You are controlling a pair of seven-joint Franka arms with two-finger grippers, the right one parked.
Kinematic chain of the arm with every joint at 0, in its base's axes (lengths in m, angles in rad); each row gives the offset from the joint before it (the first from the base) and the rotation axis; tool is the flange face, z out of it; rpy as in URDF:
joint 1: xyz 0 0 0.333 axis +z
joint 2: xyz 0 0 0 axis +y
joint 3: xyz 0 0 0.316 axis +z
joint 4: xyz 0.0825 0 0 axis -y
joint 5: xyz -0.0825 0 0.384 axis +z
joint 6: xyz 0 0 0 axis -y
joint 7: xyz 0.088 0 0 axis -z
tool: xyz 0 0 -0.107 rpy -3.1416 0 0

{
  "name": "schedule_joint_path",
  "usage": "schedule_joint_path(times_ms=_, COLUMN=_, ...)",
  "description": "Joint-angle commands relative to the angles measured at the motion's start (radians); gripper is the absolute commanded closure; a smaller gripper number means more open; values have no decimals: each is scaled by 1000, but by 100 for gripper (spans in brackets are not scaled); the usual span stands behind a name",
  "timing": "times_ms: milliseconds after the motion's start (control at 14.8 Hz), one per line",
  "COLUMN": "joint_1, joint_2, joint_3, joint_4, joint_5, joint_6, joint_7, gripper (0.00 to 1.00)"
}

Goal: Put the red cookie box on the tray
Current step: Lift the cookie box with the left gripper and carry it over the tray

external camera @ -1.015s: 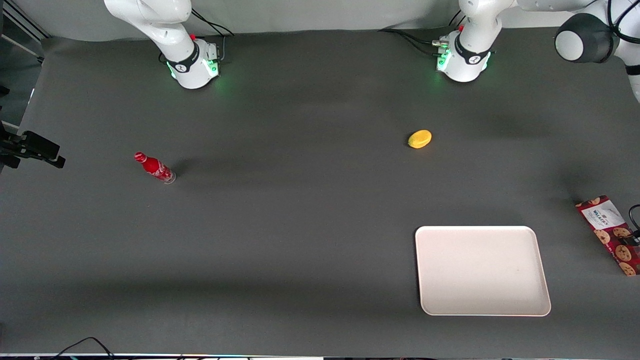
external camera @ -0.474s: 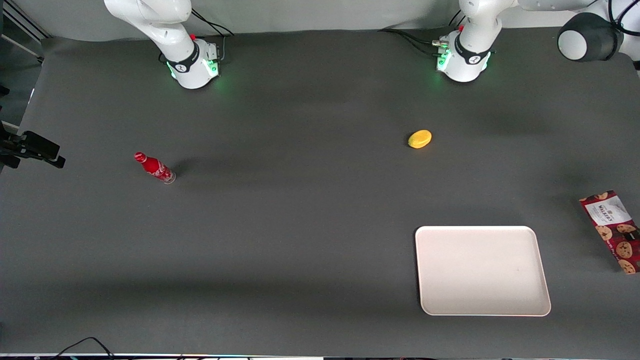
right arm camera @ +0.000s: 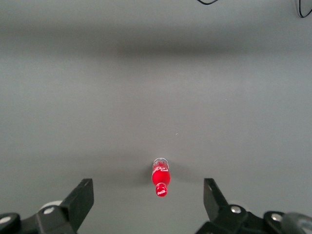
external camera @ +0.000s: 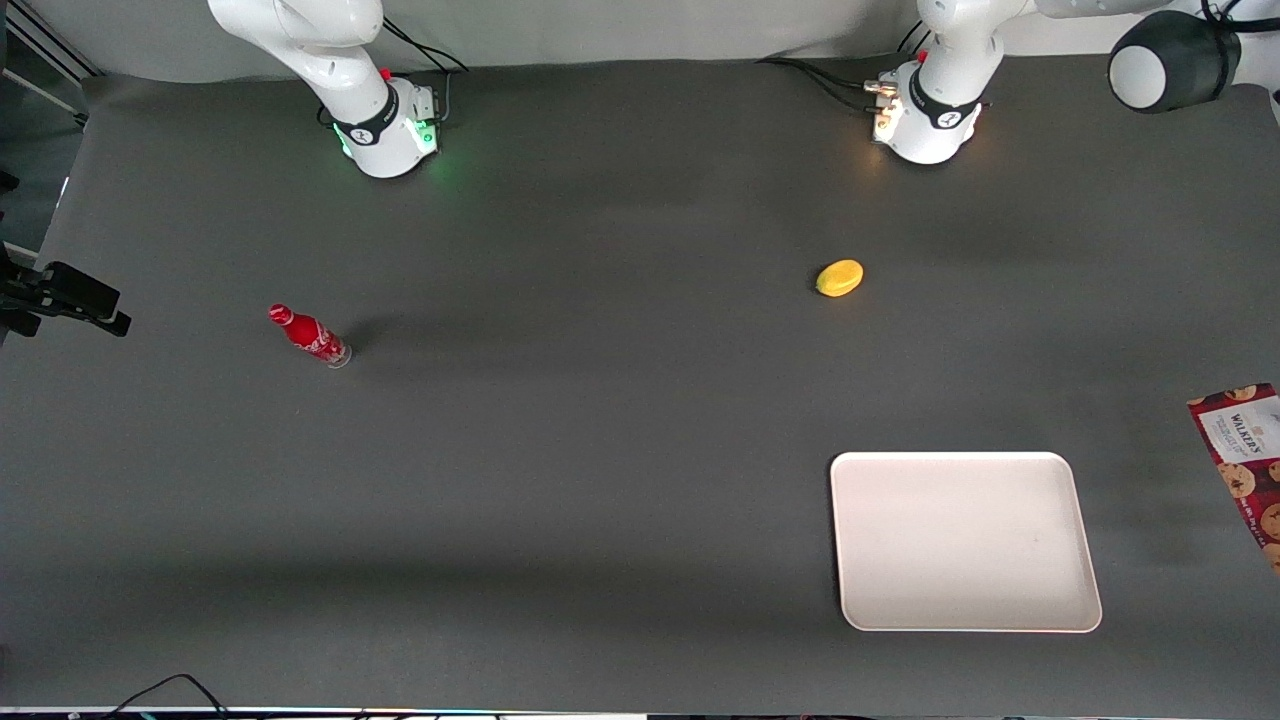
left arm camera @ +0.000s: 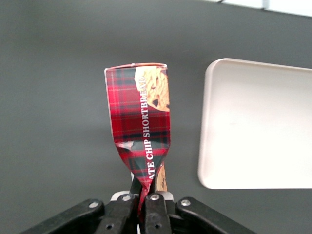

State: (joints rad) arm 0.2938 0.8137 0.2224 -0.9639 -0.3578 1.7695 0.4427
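Observation:
The red cookie box (external camera: 1245,440), dark-red tartan with a white label, hangs in the air at the working arm's end of the table, partly cut off by the front view's edge. In the left wrist view my left gripper (left arm camera: 145,187) is shut on one end of the box (left arm camera: 141,112), and the box is crushed thin between the fingers. The gripper itself is outside the front view. The off-white tray (external camera: 960,540) lies flat on the table beside the box, nearer the table's middle. It also shows in the left wrist view (left arm camera: 253,122), beside the held box.
A yellow lemon-like thing (external camera: 839,278) lies farther from the front camera than the tray. A small red cola bottle (external camera: 310,336) lies toward the parked arm's end, also in the right wrist view (right arm camera: 161,176). A black device (external camera: 60,295) sits at that table edge.
The box has moved up and outward toward the working arm's end, now partly out of the front view. The working arm's base light turned from green to orange.

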Motion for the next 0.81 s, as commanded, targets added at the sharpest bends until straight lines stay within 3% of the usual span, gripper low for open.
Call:
schedule_joint_path(times_ms=0, joint_1=-102, joint_2=-36, joint_3=-3, joint_4=72, joint_5=34, joint_6=-57, joint_7=4, gripper=100)
schedule_joint_path(times_ms=135, joint_1=-177, joint_2=-35, joint_3=-2, joint_4=82, joint_5=100, joint_6=-54, joint_7=-13, gripper=100)
schedule_joint_path(times_ms=338, joint_1=-235, joint_2=-2, joint_3=-35, joint_4=79, joint_5=105, joint_6=-35, joint_7=-140, gripper=100)
schedule_joint_path(times_ms=744, joint_1=-265, joint_2=139, joint_3=-51, joint_4=44, joint_5=120, joint_6=125, joint_7=-151, gripper=100)
